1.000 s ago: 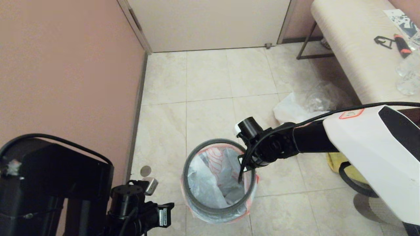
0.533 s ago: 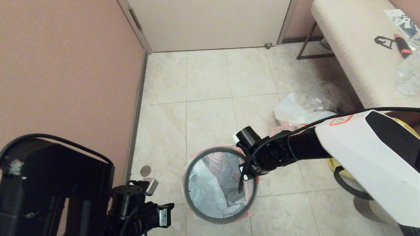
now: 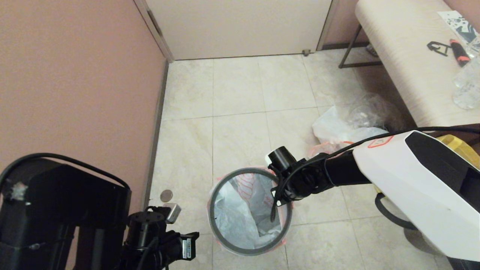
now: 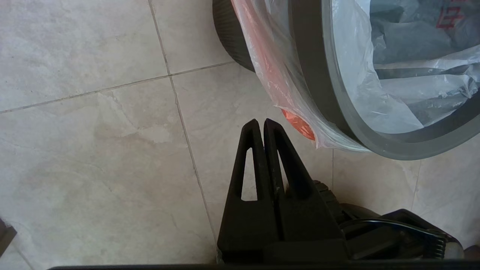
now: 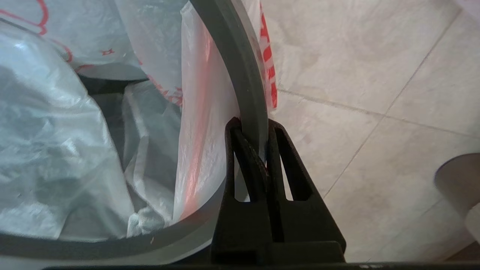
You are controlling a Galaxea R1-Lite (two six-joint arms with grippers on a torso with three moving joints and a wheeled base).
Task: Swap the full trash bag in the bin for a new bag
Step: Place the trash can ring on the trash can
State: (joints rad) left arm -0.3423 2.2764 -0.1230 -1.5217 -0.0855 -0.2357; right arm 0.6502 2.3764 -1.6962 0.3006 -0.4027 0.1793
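Observation:
The black bin (image 4: 228,33) stands on the tiled floor. The new bag (image 3: 243,210), white with red print, lines it and hangs over the edge (image 4: 273,75). The dark-grey ring (image 3: 225,180) lies around the bin's mouth, on top of the bag. My right gripper (image 5: 250,125) is shut on this ring (image 5: 240,67) at the bin's right side (image 3: 279,198), with bag film (image 5: 56,131) beside it. My left gripper (image 4: 260,123) is shut on nothing, low beside the bin's left. The full trash bag (image 3: 333,129) lies on the floor further right.
A pink wall runs close along the left and a door closes the far end. A cream bench (image 3: 405,56) with small items stands at the back right. A clear bag (image 3: 371,108) and a yellow tote (image 3: 461,150) lie near the full bag.
My right arm has come down and slightly nearer with the ring. The ring's far edge has dropped, so it sits lower on the bag. The left arm has not moved.

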